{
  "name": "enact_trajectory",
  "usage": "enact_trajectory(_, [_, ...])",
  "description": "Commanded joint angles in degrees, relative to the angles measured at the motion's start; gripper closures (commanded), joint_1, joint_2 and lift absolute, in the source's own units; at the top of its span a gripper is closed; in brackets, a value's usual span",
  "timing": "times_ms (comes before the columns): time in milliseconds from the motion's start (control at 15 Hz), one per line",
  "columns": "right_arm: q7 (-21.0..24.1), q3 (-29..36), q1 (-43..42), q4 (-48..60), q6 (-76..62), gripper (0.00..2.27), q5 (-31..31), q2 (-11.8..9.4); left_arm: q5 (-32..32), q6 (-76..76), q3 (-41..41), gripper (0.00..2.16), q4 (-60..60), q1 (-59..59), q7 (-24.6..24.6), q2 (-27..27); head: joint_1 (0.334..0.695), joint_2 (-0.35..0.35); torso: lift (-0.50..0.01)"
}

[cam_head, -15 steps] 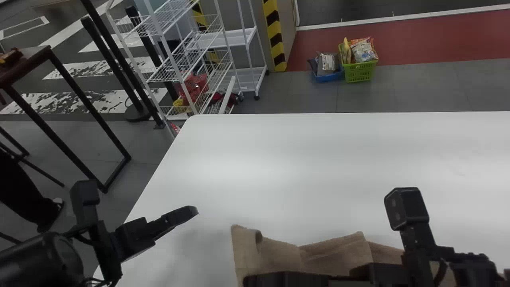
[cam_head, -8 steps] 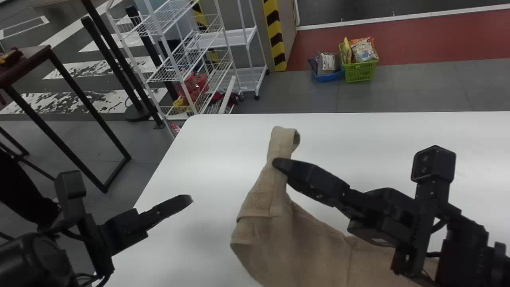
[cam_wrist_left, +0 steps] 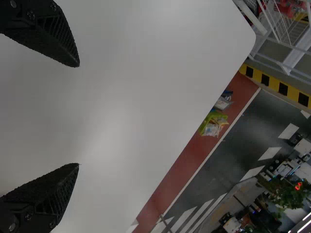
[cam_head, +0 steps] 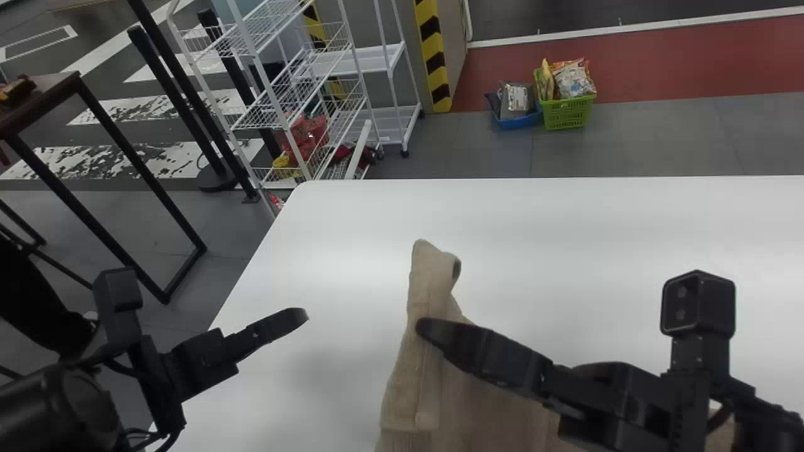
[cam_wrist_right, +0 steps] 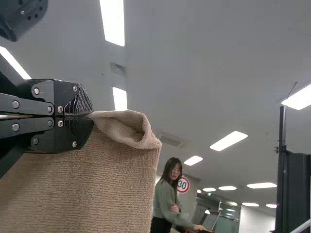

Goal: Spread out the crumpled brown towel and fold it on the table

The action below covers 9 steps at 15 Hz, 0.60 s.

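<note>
Right gripper (cam_head: 423,328) pinching brown towel (cam_head: 428,285), cloth draping down, left gripper (cam_head: 301,316) open, near table's (cam_head: 565,245) left edge

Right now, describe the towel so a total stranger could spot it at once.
Start at the big white table. At its near side, the right gripper holds the brown towel, one end poking up past it. Its soft-looking, ribbed tan cloth sets it apart from the hard black gripper.

The right tool (cam_head: 427,328) hides part of the brown towel (cam_head: 427,289), which the head view's bottom edge cuts off.
</note>
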<state>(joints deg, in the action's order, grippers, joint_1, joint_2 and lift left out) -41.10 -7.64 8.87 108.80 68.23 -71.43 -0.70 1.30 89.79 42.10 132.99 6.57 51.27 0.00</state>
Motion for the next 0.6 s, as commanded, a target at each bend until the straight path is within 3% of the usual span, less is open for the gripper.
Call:
enact_trajectory(0, [0.1,2.5,3.9,3.9,2.2,1.30,0.1,0.8,0.5,0.2,-0.9,0.08,-0.4,0.0,-0.1,-0.1,0.695,0.350,-0.127])
enact_trajectory(533, [0.3,15.3,12.4,11.4,9.4,1.30,-1.3,0.8,0.6,0.2,-1.8,0.08,-1.1,0.2,0.1,0.0,0.695,0.350,-0.127])
